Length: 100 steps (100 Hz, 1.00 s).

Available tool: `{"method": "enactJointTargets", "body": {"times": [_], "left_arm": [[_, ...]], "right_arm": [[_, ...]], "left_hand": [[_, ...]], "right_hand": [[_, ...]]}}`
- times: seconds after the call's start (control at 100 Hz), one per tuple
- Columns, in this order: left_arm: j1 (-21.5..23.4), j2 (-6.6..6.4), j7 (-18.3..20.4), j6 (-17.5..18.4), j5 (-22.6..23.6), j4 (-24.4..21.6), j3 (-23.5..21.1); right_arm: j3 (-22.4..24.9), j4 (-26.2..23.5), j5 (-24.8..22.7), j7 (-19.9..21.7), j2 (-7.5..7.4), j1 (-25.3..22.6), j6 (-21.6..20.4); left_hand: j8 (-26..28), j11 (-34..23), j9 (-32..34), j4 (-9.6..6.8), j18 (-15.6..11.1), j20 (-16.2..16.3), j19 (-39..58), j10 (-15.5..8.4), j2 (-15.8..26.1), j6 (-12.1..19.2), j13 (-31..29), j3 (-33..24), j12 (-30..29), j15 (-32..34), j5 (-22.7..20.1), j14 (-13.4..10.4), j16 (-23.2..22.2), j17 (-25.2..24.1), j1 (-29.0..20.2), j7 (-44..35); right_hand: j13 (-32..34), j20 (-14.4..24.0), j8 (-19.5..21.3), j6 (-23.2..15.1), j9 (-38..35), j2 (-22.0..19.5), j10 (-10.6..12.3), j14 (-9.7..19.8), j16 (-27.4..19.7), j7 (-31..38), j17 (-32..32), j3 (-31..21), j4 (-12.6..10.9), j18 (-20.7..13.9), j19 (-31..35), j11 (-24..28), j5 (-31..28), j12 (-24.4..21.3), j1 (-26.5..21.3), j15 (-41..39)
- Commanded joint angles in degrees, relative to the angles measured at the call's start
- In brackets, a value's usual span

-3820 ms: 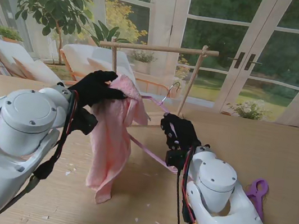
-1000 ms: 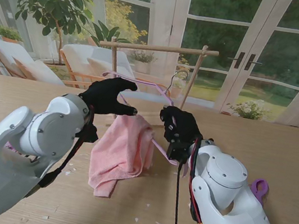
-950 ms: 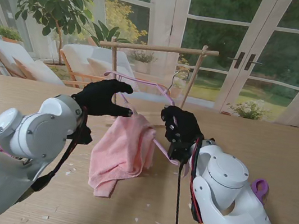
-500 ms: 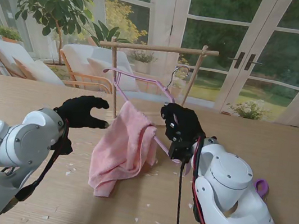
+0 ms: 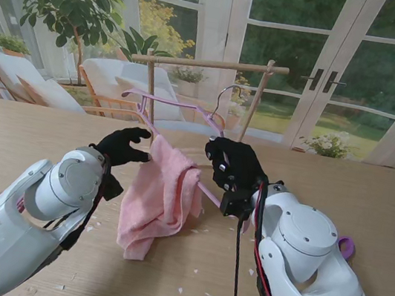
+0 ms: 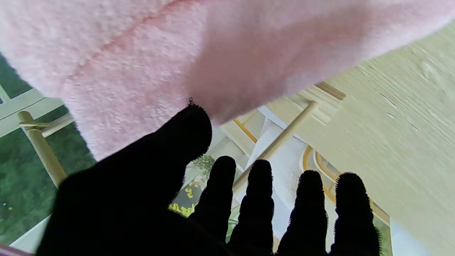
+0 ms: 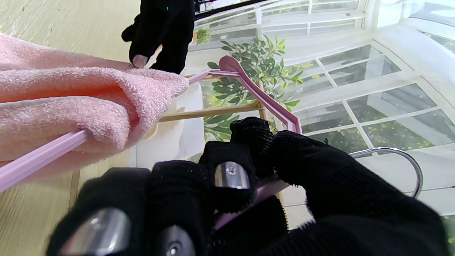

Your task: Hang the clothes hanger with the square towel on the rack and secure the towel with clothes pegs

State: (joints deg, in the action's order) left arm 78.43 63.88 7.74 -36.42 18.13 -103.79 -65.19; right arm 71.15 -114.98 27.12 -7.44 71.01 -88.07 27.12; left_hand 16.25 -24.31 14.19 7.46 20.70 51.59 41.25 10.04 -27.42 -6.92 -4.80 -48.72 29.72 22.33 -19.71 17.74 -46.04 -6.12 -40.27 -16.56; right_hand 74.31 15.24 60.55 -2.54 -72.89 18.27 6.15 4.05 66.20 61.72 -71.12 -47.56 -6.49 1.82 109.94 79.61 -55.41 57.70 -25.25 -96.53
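Fingers (image 7: 227, 177) of right hand (image 5: 233, 170) clamp hanger (image 7: 263, 97); left hand (image 6: 170, 199) fingers spread, thumb touching towel (image 6: 142, 53).

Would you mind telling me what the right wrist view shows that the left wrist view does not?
Only the right wrist view shows the right hand gripping the pink hanger and its metal hook. The left wrist view shows the left hand open, fingers spread, holding nothing. Both show the pink towel, the wooden rack and the table.
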Motion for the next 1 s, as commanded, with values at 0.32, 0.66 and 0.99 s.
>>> {"method": "enactJointTargets", "body": {"times": [0.32, 0.66, 0.99], "left_arm": [[-1.10, 3.61, -5.91, -0.83, -5.98, 1.01, 0.24], [-0.88, 4.11, -7.75, -2.49, -7.34, -1.96, -4.67], [-5.91, 3.76, -6.55, -5.91, -4.42, 0.86, -5.09]], "right_arm": [[-0.14, -0.76, 0.06, 1.61, 0.15, -0.13, -0.11], [0.90, 0.23, -0.47, 1.67, 0.21, -0.08, 1.29], [1.87, -0.98, -1.26, 5.77, -0.93, -1.22, 2.16]], "left_hand": [[8.04, -6.87, 9.21, 1.34, 0.26, 0.58, 3.22, 0.81, 0.64, 1.34, -0.23, 12.03, 3.38, 6.45, -28.87, 0.71, 0.14, -0.17, -17.25, -31.48], [16.86, -7.47, 8.62, 0.61, 0.39, 0.09, 0.57, 3.06, 2.34, -6.58, 0.84, 15.16, 4.71, 6.46, -27.82, 0.52, 0.37, -0.58, -19.94, -31.72], [15.69, -7.82, 8.98, 0.67, 0.53, 1.32, 0.54, 3.14, 1.25, -9.17, 0.71, 13.87, 5.17, 6.60, -28.29, 0.66, 0.18, -0.63, -18.47, -31.51]], "right_hand": [[0.87, 61.29, 1.19, 5.49, -3.89, -2.69, -2.98, -0.63, 2.76, 1.24, -0.45, -0.90, -3.84, -5.85, 10.03, 8.12, -2.47, 0.40, -1.61, -8.88], [0.87, 61.28, 1.24, 5.52, -3.91, -2.75, -2.92, -0.63, 2.78, 1.18, -0.46, -0.84, -3.88, -5.94, 10.03, 8.10, -2.51, 0.42, -1.68, -8.87], [0.89, 61.25, 1.30, 5.67, -3.86, -3.05, -3.06, -0.34, 2.77, 1.09, -0.51, -0.43, -3.96, -6.25, 10.03, 8.09, -2.50, 0.44, -1.87, -8.84]]}}
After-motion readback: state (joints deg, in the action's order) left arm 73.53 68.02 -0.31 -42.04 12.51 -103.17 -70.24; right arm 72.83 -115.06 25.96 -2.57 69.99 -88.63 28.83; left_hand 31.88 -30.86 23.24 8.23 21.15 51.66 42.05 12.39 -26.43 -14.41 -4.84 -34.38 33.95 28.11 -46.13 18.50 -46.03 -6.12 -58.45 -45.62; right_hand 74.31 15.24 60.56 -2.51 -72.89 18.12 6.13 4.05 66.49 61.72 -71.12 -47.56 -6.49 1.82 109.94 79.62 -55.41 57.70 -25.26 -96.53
